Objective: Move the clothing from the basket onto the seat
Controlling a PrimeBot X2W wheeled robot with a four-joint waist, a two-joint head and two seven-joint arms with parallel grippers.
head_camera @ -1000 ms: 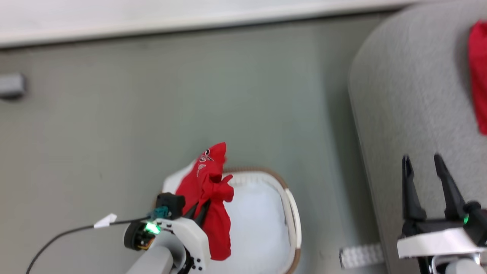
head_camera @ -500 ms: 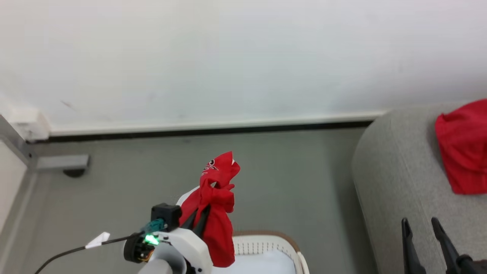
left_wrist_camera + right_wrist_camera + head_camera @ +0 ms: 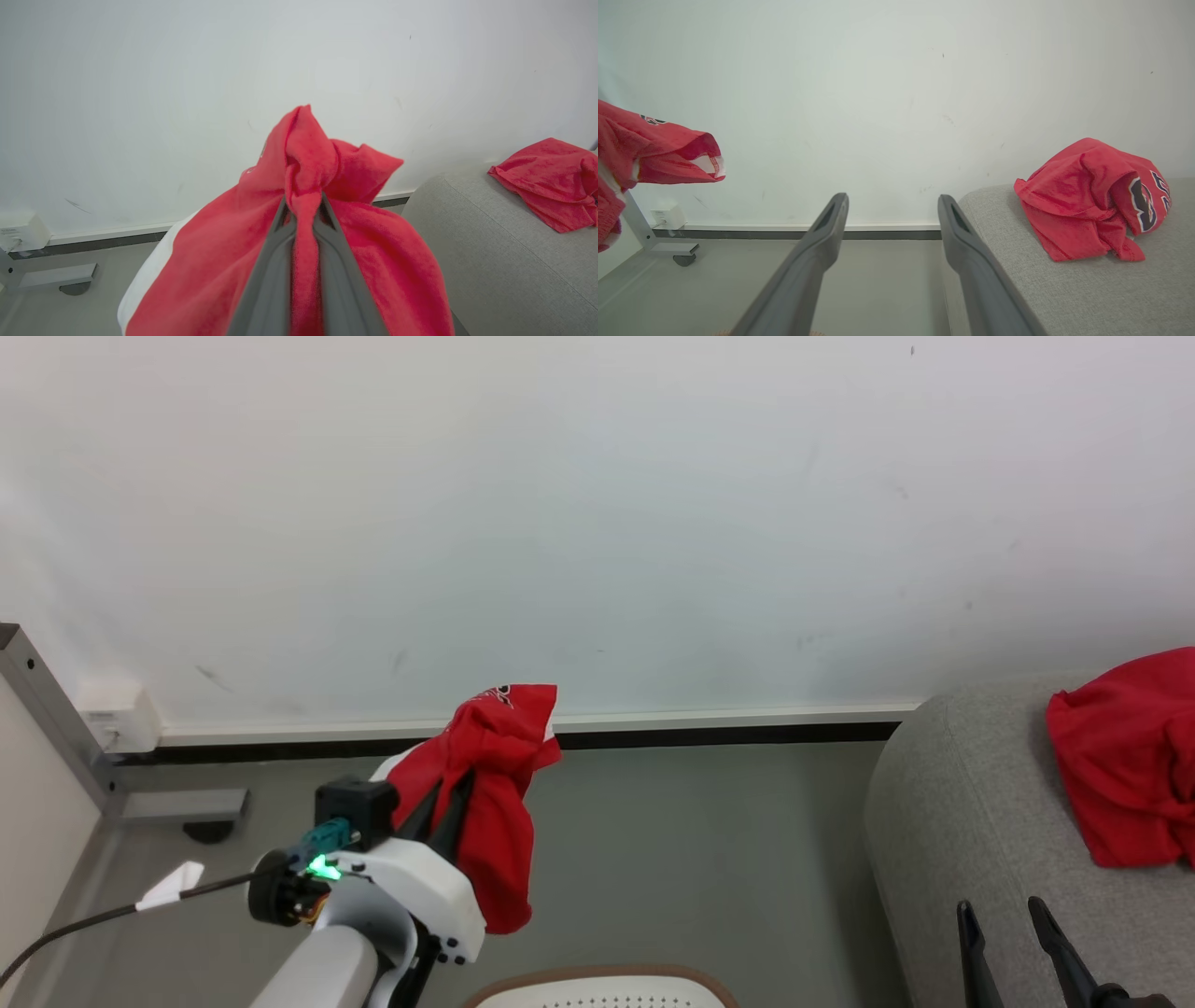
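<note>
Clothing, red, two pieces. First garment (image 3: 495, 784): clamped between the closed fingers of the left gripper (image 3: 451, 789), held aloft, apart from the basket (image 3: 597, 976), whose rim shows in the head view. Second garment (image 3: 1083, 200): crumpled on the seat (image 3: 1064, 289); the right wrist view adds its black white-edged numerals. Right gripper (image 3: 893, 201): fingers spread, empty.

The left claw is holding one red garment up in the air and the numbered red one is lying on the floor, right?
No. The numbered garment lies on the grey seat, not the floor; the right wrist view shows it. The left claw does hold the other red garment up.
</note>
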